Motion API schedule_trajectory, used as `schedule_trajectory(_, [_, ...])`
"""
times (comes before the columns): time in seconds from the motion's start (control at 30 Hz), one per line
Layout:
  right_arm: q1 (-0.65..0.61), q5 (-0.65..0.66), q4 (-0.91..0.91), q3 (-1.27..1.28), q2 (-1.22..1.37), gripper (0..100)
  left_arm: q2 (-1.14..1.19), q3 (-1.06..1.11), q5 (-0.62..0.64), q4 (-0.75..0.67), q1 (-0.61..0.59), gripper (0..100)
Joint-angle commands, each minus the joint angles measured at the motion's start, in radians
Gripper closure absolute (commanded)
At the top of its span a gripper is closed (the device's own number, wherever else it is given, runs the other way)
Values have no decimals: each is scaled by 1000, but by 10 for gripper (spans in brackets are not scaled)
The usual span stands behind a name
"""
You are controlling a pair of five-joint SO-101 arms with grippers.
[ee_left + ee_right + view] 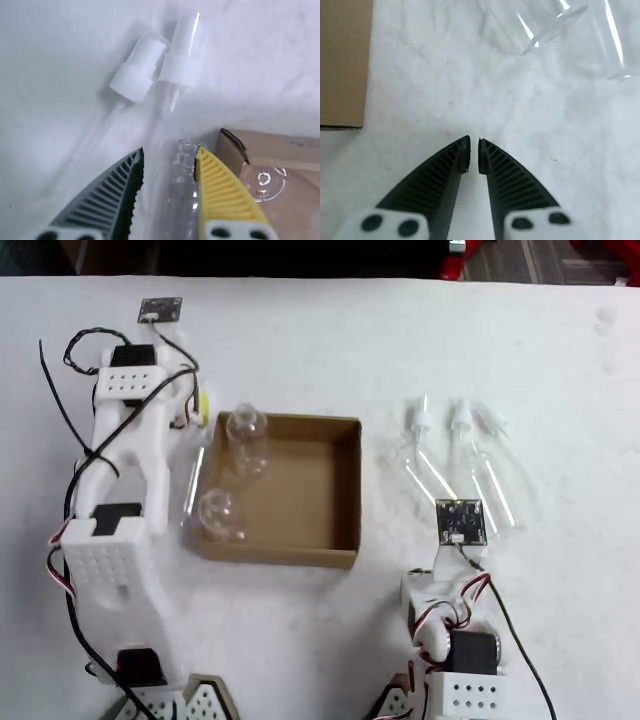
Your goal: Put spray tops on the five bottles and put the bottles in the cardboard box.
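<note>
Bottles lie across the white table (320, 340), and I take them from 9 o'clock onward.

Farthest left, my left pincer (169, 156) is open around a clear bottle (172, 200). The grey finger is on one side and the yellow finger on the other. The bottle runs lengthwise between them, with its open mouth at the fingertips. Just past that mouth, a first spray top (137, 70) and a second spray top (181, 55) lie close side by side on the table. Their thin dip tubes trail back toward me. All of this sits just off the 10 o'clock corner of the cardboard box (350, 485).

The box stands open near the middle of the table. Two bottles are inside it, both along its 9 o'clock wall. The upper bottle (246, 432) is near the 11 o'clock corner and the lower bottle (217, 510) is near the 8 o'clock corner.

At the box's 3 o'clock, apart from it, a row of clear bottles (465, 455) lies on the table. Their white spray heads point toward 12 o'clock and their bases toward 5 o'clock.

My right pincer (474, 150) hovers at 6 o'clock of that row, roughly 4 o'clock of the box. Its two dark fingers are all but together, with only a thin slit between the tips. They grip nothing, and bare table lies beneath them. The bottle bases lie just ahead of the tips.
</note>
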Motion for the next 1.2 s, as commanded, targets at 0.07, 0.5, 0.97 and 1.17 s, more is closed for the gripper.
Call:
schedule_trajectory(0.07, [-8, -9, 4, 8, -7, 984, -10, -35, 3, -25, 4, 838])
schedule_trajectory(0.5, [-8, -9, 4, 8, -7, 984, 59, -43, 3, -94, 12, 838])
schedule_trajectory(0.97, [-8, -9, 4, 8, -7, 984, 113, -35, 3, -86, 13, 842])
schedule_trajectory(1.17, [-8, -9, 4, 8, -7, 984, 105, -44, 8, 9, 30, 843])
